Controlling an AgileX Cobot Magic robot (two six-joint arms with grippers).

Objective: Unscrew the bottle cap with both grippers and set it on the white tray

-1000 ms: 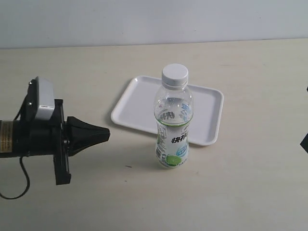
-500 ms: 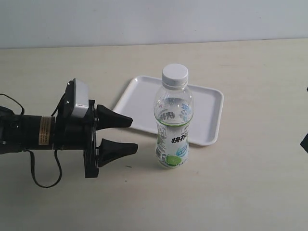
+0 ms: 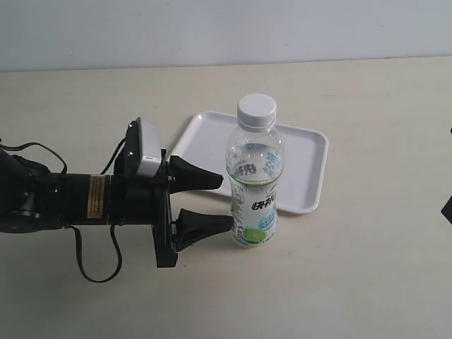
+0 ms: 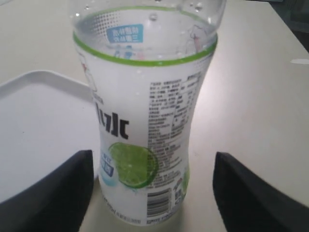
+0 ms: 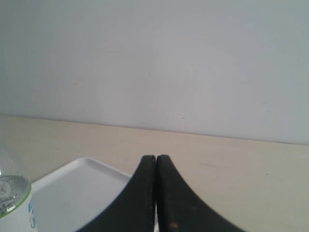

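Observation:
The clear bottle (image 3: 254,191) with its white-and-green label stands upright on the table, its base just in front of the white tray (image 3: 205,152). The white bottle cap (image 3: 256,111) sits on its neck. My left gripper (image 3: 226,202) lies level at the bottle's left side and is open. Its fingertips are just short of the lower label. In the left wrist view the bottle (image 4: 145,145) stands between the black fingers (image 4: 67,188) with a gap on either side. My right gripper (image 5: 155,157) is shut on nothing, off to the right, facing the tray (image 5: 72,183).
The beige table (image 3: 367,282) runs back to a pale wall. The left arm's black body and a loose cable (image 3: 92,272) lie low over the table at the left. A dark piece (image 3: 447,208) shows at the right edge of the exterior view.
The left gripper has opened and slid right across the table until its fingertips are just short of the bottle's lower part. The bottle, the tray and the right gripper have not moved.

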